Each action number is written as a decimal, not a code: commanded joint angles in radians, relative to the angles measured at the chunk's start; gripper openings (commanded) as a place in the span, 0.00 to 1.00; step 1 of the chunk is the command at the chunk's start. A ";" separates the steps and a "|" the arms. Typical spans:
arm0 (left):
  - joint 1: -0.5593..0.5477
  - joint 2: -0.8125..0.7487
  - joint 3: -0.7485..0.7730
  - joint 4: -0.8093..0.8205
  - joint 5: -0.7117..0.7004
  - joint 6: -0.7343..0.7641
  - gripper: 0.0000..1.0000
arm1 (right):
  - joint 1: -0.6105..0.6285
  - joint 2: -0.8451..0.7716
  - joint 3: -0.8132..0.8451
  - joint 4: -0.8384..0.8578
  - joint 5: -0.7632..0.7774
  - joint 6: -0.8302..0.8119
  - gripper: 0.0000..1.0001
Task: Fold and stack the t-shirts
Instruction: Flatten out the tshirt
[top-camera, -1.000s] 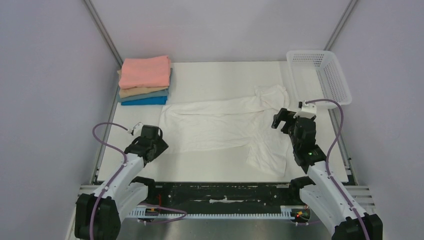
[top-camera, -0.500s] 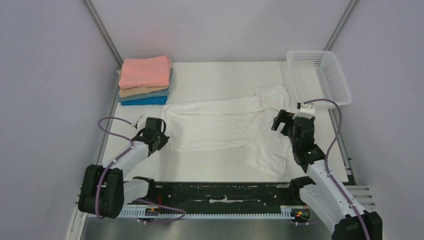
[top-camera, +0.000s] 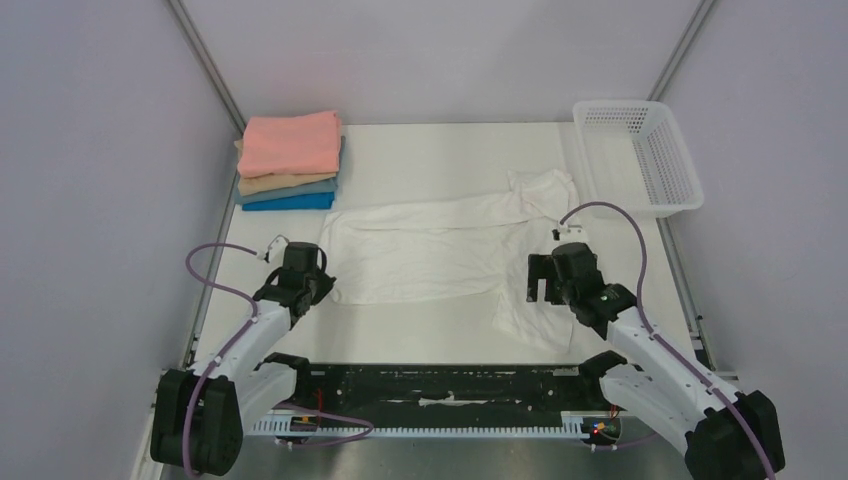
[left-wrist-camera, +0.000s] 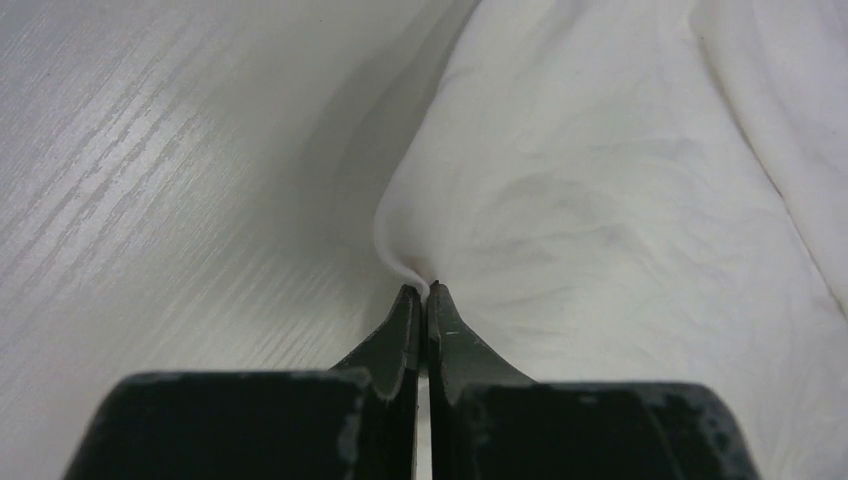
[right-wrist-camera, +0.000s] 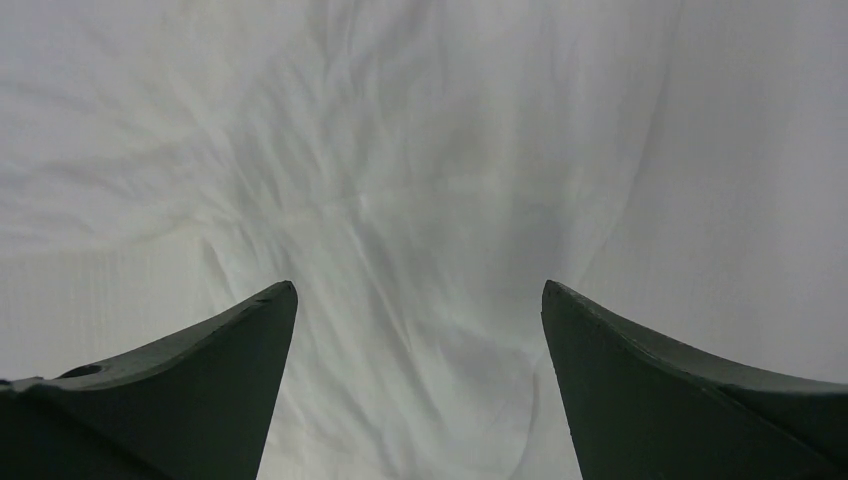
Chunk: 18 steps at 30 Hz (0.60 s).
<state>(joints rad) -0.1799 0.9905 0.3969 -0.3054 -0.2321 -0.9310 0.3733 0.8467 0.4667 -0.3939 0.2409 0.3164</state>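
white tabletop (top-camera: 440, 150) under me, pale walls around it. the white t-shirt (top-camera: 430, 250) lies spread and wrinkled across the middle, one sleeve reaching toward the mesh basket (top-camera: 640, 150) in the far right corner. my left gripper (left-wrist-camera: 421, 293) is pressed together on a pinch of the shirt's left edge, cloth puckered at the tips. my right gripper (right-wrist-camera: 420, 292) is spread wide over the shirt's near right part. the folded t-shirts (top-camera: 288, 170) sit stacked in the far left corner, salmon pink on top, bright blue at the bottom.
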 joint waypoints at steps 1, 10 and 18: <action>0.000 -0.025 0.008 -0.017 -0.001 -0.002 0.02 | 0.092 0.001 0.026 -0.299 0.026 0.073 0.94; 0.000 -0.028 0.004 -0.009 -0.005 0.010 0.02 | 0.110 -0.082 -0.019 -0.510 -0.085 0.193 0.85; 0.000 -0.024 -0.007 -0.008 -0.029 0.015 0.02 | 0.110 -0.028 -0.131 -0.427 -0.158 0.235 0.74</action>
<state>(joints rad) -0.1799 0.9768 0.3965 -0.3126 -0.2317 -0.9302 0.4801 0.7929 0.3828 -0.8482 0.1307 0.5014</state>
